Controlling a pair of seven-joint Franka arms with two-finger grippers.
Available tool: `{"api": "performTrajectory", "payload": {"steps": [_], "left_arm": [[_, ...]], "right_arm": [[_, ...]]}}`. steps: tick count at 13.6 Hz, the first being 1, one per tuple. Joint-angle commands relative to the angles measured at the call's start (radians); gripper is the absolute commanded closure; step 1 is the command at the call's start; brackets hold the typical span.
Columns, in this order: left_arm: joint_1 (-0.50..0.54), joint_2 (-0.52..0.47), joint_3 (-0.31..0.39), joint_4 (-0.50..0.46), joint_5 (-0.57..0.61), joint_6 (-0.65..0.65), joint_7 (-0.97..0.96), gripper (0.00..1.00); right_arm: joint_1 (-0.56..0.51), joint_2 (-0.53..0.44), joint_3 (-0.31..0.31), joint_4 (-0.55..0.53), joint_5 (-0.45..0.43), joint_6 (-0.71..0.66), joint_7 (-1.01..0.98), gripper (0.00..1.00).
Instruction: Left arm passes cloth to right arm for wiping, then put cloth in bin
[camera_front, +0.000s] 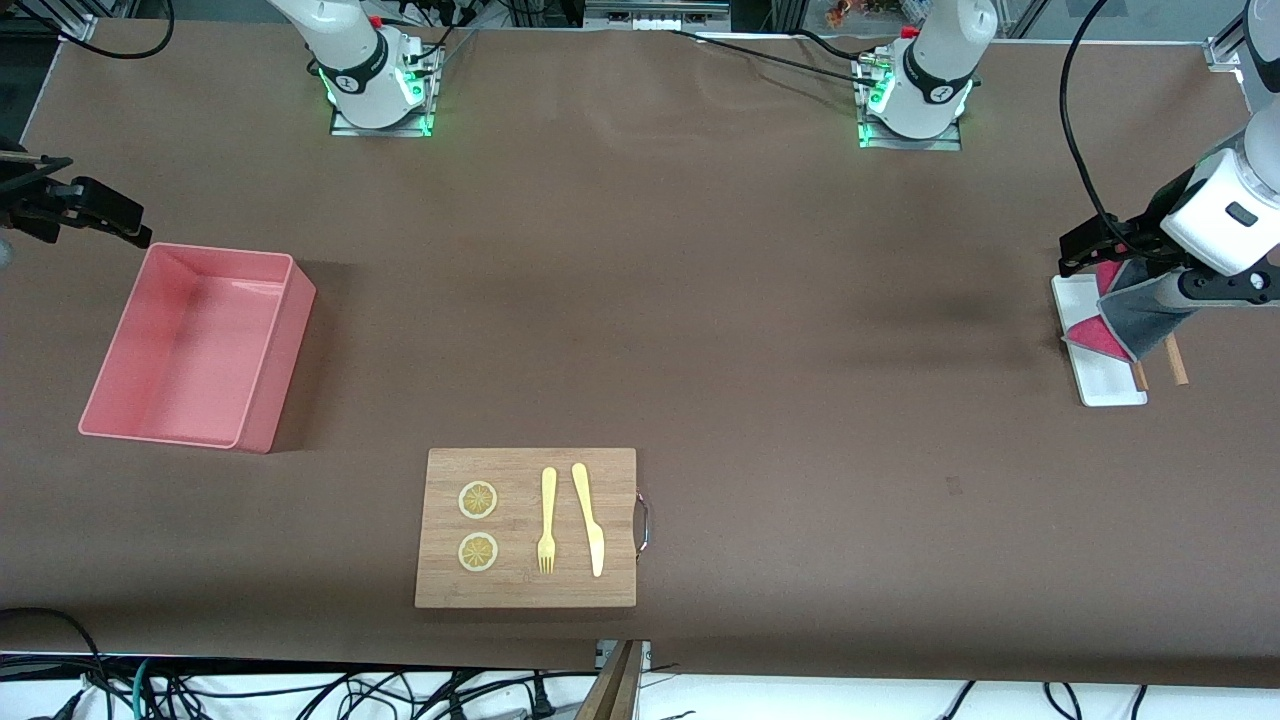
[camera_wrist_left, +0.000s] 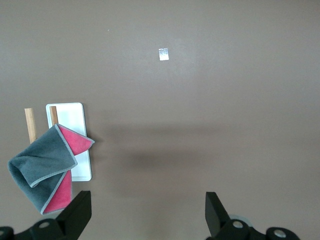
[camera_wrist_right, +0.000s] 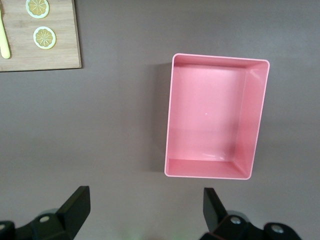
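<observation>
A brown surface fills the front view, robot bases along its top edge. The cloth (camera_front: 1125, 320) sits at the right edge of that frame, draped grey over crimson across a white tray (camera_front: 1105, 385) with two wooden sticks (camera_front: 1176, 362) beside it. In the left wrist view it lies at lower left, apart from both fingertips, so it seems not yet gripped. The left gripper (camera_wrist_left: 149, 212) hangs over that end, jaws wide apart with nothing between them. The right gripper (camera_wrist_right: 145, 210) waits at the frame's left edge above the surface, just past the bin's far corner, jaws apart too and empty. The bin (camera_front: 270, 400), centre left, holds nothing. At bottom centre a board (camera_front: 440, 590) carries two lemon slices (camera_front: 477, 500), a fork (camera_front: 547, 520) and a knife (camera_front: 588, 520). By my reading the task has barely begun: pickup, handover, wiping and binning all remain.
</observation>
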Motion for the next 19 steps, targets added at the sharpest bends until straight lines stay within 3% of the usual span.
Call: {"api": "performTrajectory", "payload": {"steps": [1, 11, 19], "left_arm": [[0.010, 0.020, -0.003, 0.037, -0.008, -0.019, -0.004, 0.00], [0.016, 0.021, -0.002, 0.057, -0.011, -0.033, 0.002, 0.00], [0.013, 0.000, -0.011, 0.052, -0.017, -0.135, 0.000, 0.00]], "right_arm": [[-0.014, -0.005, 0.002, -0.001, 0.020, -0.006, -0.015, 0.00], [-0.018, -0.005, 0.002, -0.001, 0.020, -0.006, -0.015, 0.00], [-0.018, -0.005, 0.002, -0.001, 0.020, -0.006, -0.015, 0.00]]}}
